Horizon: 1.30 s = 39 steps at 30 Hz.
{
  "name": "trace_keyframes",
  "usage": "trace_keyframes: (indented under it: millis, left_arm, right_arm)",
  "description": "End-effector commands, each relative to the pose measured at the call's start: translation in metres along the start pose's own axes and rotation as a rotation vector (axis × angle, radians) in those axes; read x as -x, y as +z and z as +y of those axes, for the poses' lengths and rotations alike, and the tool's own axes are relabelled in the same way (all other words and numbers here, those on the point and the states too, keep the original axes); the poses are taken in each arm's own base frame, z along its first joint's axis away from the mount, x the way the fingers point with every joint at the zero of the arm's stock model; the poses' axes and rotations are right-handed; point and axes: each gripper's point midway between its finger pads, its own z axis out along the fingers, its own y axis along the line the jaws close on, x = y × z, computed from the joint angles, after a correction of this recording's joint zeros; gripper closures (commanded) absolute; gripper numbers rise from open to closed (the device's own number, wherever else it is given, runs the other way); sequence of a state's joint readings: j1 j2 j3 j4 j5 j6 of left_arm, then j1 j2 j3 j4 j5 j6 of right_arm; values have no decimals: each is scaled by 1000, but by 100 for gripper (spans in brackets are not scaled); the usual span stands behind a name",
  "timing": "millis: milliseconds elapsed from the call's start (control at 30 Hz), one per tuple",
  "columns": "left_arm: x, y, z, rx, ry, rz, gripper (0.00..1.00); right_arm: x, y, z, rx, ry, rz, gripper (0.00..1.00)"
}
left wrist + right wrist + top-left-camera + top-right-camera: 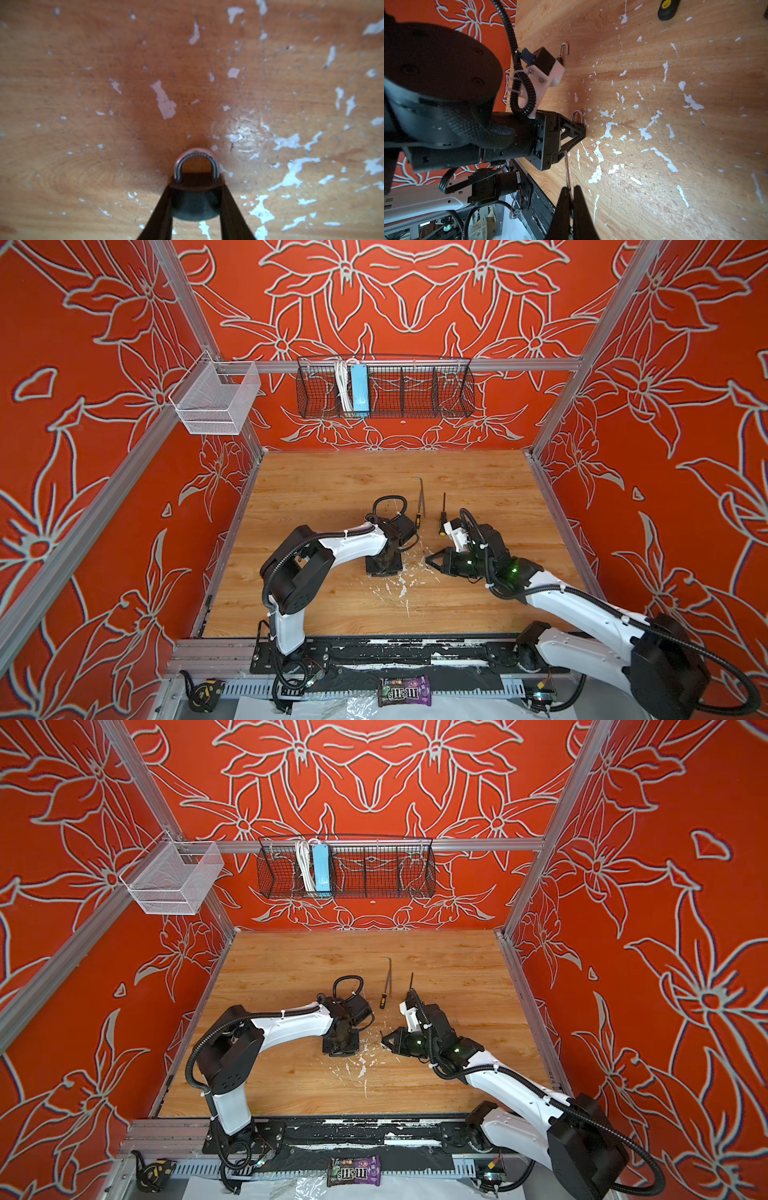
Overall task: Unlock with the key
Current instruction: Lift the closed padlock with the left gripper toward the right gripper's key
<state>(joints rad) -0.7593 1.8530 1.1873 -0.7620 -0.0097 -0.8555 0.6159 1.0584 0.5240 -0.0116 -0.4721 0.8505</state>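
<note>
The left tool (383,566) points straight down at the wooden worktop (332,489). The padlock (195,204) sits between its fingers (164,209), which lie against either side of the dark body in a narrow grip on the lock. The silver shackle (196,164) is turned away from the fingers. In both top views the padlock is hidden under the tool. Beyond the padlock, toward the back wall, lies a hooked metal rod (419,493) with a black and yellow handle. Just right of the padlock the key (567,170) juts out of the right tool (571,190), whose fingers are pinched shut on it. The key's free end points at the padlock, though whether it touches cannot be told. A screwdriver (444,506) lies beyond the padlock and to its right, near the rod. White chipped patches (165,101) scatter the worktop around the padlock.
</note>
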Motion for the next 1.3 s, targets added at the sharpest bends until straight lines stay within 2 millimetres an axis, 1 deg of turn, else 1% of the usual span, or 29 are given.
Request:
trace_keyframes:
  millis: [0,100,267,367,500,600,667,700,867,1067,1267]
  left_arm:
    - [-10,10,17,63,-12,33,76]
    - [-6,0,13,36,-19,10,80]
    - [2,-23,1,-50,-44,-45,85]
    - [6,-37,-5,-111,-74,-80,91]
    - [12,-57,-14,-195,-126,-127,94]
    - [17,-75,-23,-271,-166,-160,98]
    - [20,-88,-29,-332,-190,-183,99]
    - [22,-93,-30,-348,-205,-193,99]
    - [26,-118,-34,-440,-268,-236,100]
    - [24,-136,-36,-531,-304,-248,100]
    - [19,-145,-35,-608,-351,-250,100]
  right_arm:
    - [-1,1,-1,5,17,4,100]
    - [-1,-1,0,0,8,9,100]
    - [-1,-5,4,-2,-7,16,100]
    - [0,-8,10,10,4,15,100]
    - [-1,-10,6,-39,7,10,100]
    - [-1,-9,14,-39,-14,8,100]
    - [-2,-7,20,-46,-33,1,100]
    - [-2,-5,21,-48,-32,-1,100]
    - [-9,6,42,-14,-84,-26,100]
    - [-16,22,54,7,-115,-45,100]
    - [-14,33,69,27,-170,-100,100]
